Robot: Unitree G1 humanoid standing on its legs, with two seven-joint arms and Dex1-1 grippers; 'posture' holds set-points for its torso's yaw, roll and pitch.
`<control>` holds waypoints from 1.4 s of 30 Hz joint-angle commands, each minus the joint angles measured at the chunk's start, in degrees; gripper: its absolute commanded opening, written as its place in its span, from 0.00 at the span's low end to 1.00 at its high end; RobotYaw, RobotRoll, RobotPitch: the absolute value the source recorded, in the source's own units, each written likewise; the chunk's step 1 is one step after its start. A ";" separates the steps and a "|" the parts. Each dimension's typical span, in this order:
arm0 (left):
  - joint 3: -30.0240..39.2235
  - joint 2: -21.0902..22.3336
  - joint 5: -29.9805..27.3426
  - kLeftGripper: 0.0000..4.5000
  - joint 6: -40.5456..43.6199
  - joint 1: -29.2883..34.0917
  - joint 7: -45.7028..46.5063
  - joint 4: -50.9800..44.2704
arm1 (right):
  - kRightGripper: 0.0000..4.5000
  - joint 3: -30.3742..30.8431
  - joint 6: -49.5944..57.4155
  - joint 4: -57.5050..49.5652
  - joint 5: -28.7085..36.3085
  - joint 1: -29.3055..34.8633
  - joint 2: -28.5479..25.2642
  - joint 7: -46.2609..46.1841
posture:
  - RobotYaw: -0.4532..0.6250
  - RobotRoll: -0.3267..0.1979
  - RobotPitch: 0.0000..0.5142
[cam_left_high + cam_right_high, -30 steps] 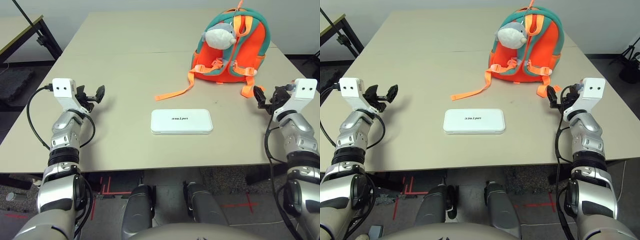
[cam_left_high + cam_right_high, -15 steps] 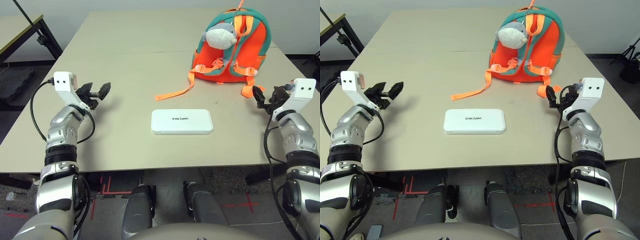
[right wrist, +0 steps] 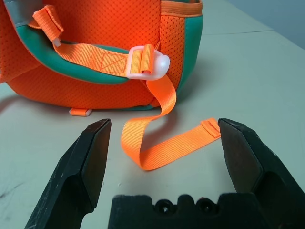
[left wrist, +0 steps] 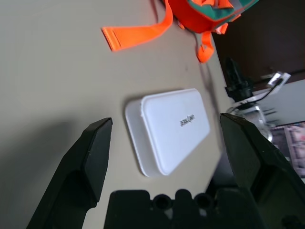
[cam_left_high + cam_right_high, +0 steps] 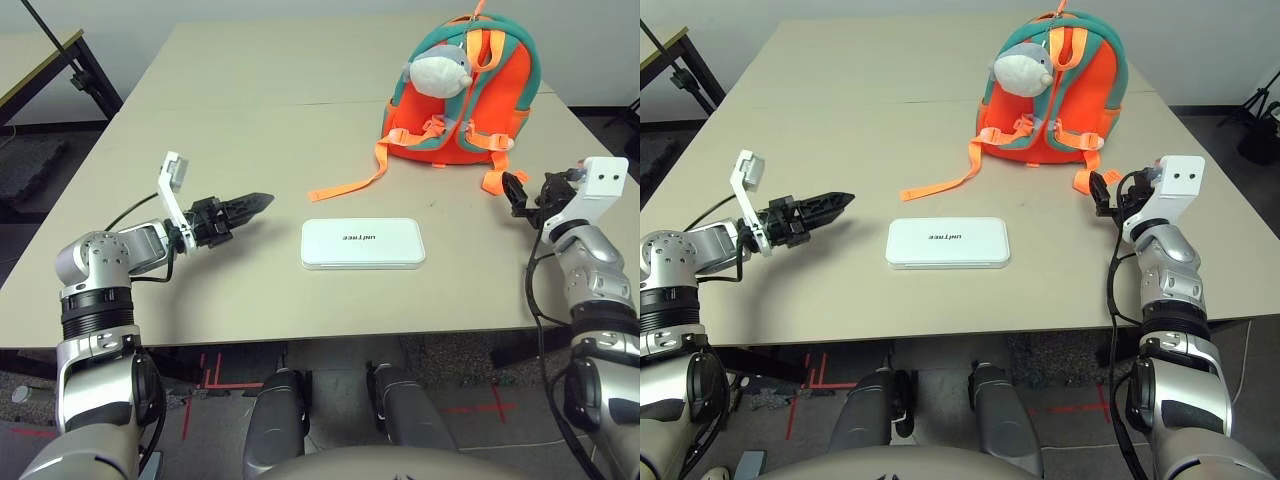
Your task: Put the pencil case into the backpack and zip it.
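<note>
Since the earlier frames, the left gripper (image 5: 243,207) had been swung in toward the pencil case (image 5: 363,243) and rolled over, so that its fingers were now aimed at the case's left end from just beside it, apart from it. Its jaws were seen spread wide in the left wrist view, with nothing held between them. The right gripper (image 5: 520,192) had been kept where it was, to the right of the pencil case and beyond it, jaws likewise wide and empty, facing a loose orange strap (image 3: 162,143) at the backpack's (image 5: 462,95) lower right corner. The pencil case was lying flat on the table (image 5: 250,120), and the backpack was set beyond it and slightly to its right, strap side facing the robot. No open zip could be made out from this side. A slip was judged the main risk: the case is flat, smooth and wide, so it could be pushed across the table rather than caught if it were approached end-on. The trailing strap could also be snagged by the right fingers.
</note>
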 commanded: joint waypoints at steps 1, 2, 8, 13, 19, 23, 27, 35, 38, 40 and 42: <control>0.60 -1.08 -0.21 1.00 2.38 -1.23 0.08 3.68 | 0.99 0.43 1.03 -1.05 0.03 0.93 0.19 0.46 | 0.32 0.62 0.20; 0.01 -1.17 0.28 1.00 2.47 -1.44 -0.19 4.69 | 0.99 0.52 1.14 -1.33 -0.05 1.16 0.17 0.57 | 0.32 0.62 0.20; -1.56 -2.40 2.39 1.00 1.95 -5.08 -2.09 14.46 | 0.99 4.07 5.87 -8.47 -2.00 5.22 -1.78 3.20 | 0.29 0.62 0.21; -4.50 -2.70 4.76 1.00 1.01 -7.24 -4.52 20.58 | 0.91 7.58 10.99 -16.04 -3.08 9.03 -3.69 6.98 | 0.27 0.62 0.22; -6.91 -3.53 6.40 1.00 1.02 -9.22 -7.20 23.26 | 0.44 10.40 16.06 -24.82 -3.01 12.28 -5.30 10.64 | 0.25 0.62 0.22; -7.25 -4.11 7.46 1.00 0.18 -10.34 -8.20 25.66 | 0.07 12.80 19.43 -30.34 -3.43 13.67 -6.58 12.72 | 0.24 0.62 0.22; -7.50 -4.33 8.19 1.00 0.36 -10.98 -9.29 26.81 | 0.00 15.40 22.41 -34.76 -4.29 14.33 -7.90 14.59 | 0.24 0.62 0.22; -8.26 -4.60 10.72 1.00 -1.08 -11.57 -10.54 29.28 | 0.00 20.23 23.79 -38.33 -7.57 15.15 -10.94 18.36 | 0.25 0.62 0.22; -8.12 -4.42 11.72 1.00 -1.49 -11.78 -10.24 29.70 | 0.00 20.75 23.65 -38.60 -8.14 15.15 -11.54 18.96 | 0.25 0.62 0.22; -7.77 -4.17 12.22 1.00 -1.37 -11.95 -9.72 30.03 | 0.00 20.81 23.39 -38.45 -8.50 15.12 -11.70 19.15 | 0.25 0.62 0.22; -8.17 -3.88 12.64 1.00 -0.78 -12.01 -9.84 29.91 | 0.00 20.85 23.32 -38.28 -8.74 15.19 -11.76 19.41 | 0.25 0.62 0.22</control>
